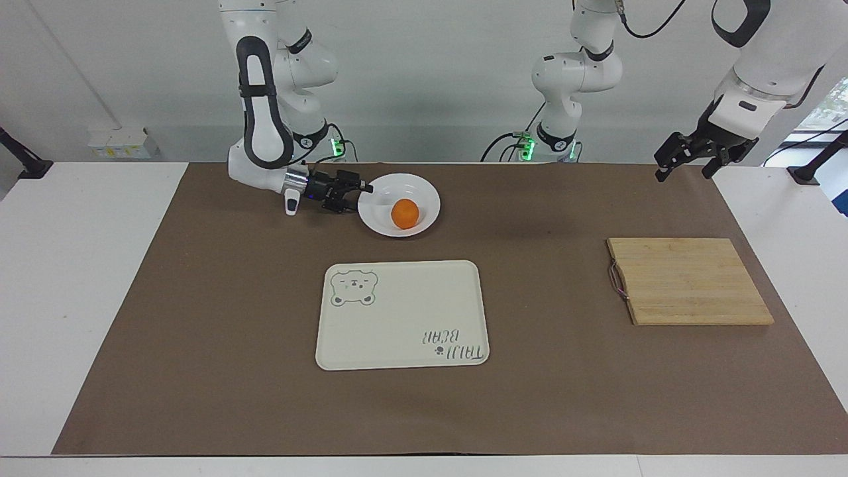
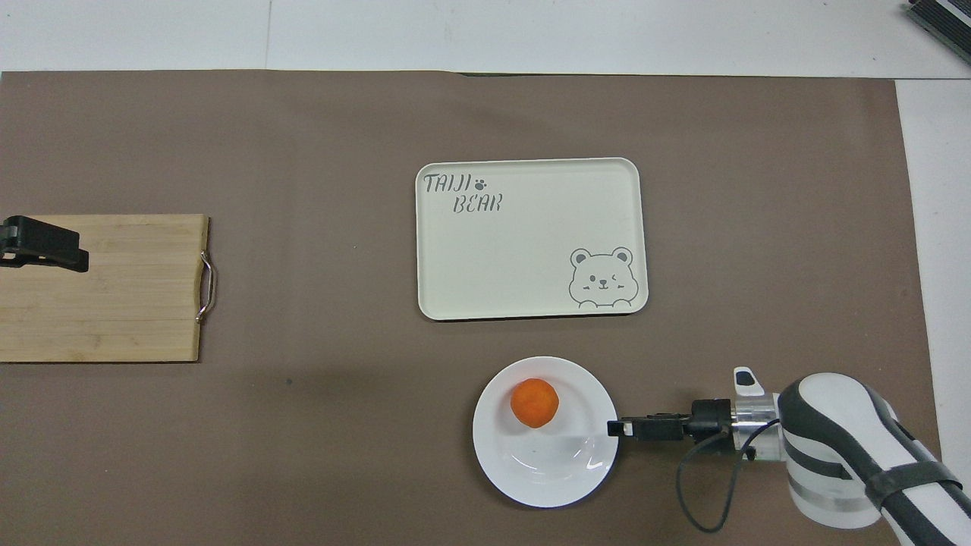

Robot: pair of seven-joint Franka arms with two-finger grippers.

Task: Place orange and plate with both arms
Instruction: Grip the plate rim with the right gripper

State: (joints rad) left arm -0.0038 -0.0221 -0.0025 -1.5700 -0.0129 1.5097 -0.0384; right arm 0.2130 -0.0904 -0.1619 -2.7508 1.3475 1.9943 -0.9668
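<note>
- Brown mat covers the white table; pale wall at the robots' end.
- right gripper low over the mat, lying nearly flat, fingers spread apart with nothing between them; tips right at the rim of the plate on its right-arm side. Contact with the rim cannot be told.
- plate sits on the mat straight ahead of that gripper's tips, toward the left arm's end from it.
- orange rests in the plate, past the near rim from the right gripper, on the part of the dish farther from the robots.
- cream bear tray flat on the mat, farther from the robots than the right gripper and plate, near but apart.
- left gripper up in the air over the mat's edge at the left arm's end, fingers apart, holding nothing; arm waits.
- wooden cutting board on the mat near the left gripper, well apart from the plate.
</note>
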